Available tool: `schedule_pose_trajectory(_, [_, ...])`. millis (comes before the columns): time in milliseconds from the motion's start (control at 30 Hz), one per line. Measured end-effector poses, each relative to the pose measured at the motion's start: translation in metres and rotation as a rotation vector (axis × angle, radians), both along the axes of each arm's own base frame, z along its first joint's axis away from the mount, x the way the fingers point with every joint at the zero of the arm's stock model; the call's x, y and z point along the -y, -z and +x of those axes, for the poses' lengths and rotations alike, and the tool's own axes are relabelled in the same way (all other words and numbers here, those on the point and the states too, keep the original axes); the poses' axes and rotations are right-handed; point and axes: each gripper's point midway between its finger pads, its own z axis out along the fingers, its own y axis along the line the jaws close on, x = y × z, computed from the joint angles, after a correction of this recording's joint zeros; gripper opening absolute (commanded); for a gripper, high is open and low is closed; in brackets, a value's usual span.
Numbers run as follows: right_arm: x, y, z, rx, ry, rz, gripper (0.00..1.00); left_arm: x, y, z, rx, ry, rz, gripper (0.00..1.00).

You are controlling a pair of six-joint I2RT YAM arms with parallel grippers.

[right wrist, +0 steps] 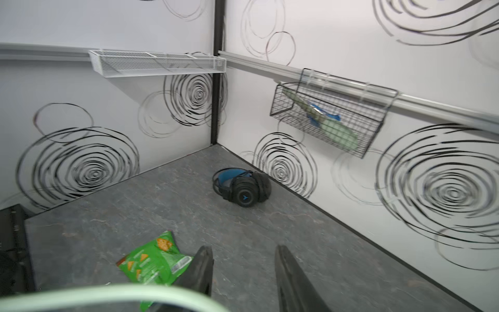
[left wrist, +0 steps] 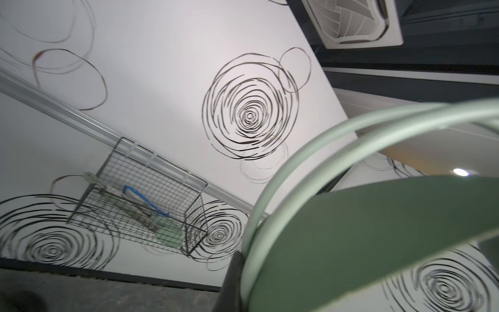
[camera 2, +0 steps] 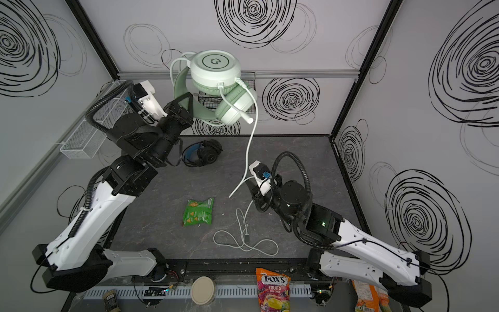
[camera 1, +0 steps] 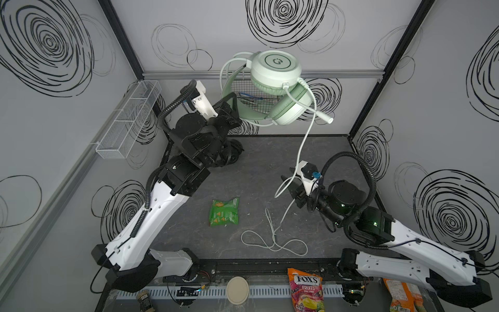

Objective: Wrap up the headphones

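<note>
Both top views: the mint green headset [camera 1: 275, 70] hangs high above the bench [camera 1: 243, 167], close to the back wall. The left gripper [camera 1: 231, 113] has its jaws pinching the green headband [camera 2: 183, 89]. The pale cable [camera 1: 305, 140] drops from the lower ear cup to the right gripper [camera 1: 287, 179], lies across it, loops, then runs down to loose coils on the bench. From here it is impossible to tell whether those jaws clasp the cable. The black headset [camera 2: 202, 154] lies on the bench at the back left, beside the left arm. A green snack bag [camera 1: 224, 212] lies mid-bench, apart from the coils.

Left wrist view: the headband fills the near corner, with two thin pale hoops arching beside it. A dark finger [left wrist: 232, 281] presses against it. A black wire basket [left wrist: 140, 210] hangs on the wall rail.

Right wrist view: the jaws are spread, with bare bench showing between them and nothing between the tips. The cable, blurred, crosses close in front beside one finger. The black headset rests by the back wall. The snack bag lies near the jaws.
</note>
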Motion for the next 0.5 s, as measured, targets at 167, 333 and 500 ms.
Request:
schedule_pose_trajectory(167, [0.051,-0.033,0.0,0.079,0.154,-0.062,0.0,-0.017,0.037,0.017,-0.109,-0.127,0.163,0.0])
schedule_pose_trajectory(333, [0.086,-0.054,0.0,0.146,0.255,-0.105,0.0,-0.029,0.059,0.026,-0.176,-0.197,0.296,0.0])
schedule_pose_trajectory(500, [0.1,-0.062,-0.004,0.18,0.273,-0.135,0.0,-0.039,0.06,0.026,-0.186,-0.254,0.399,0.0])
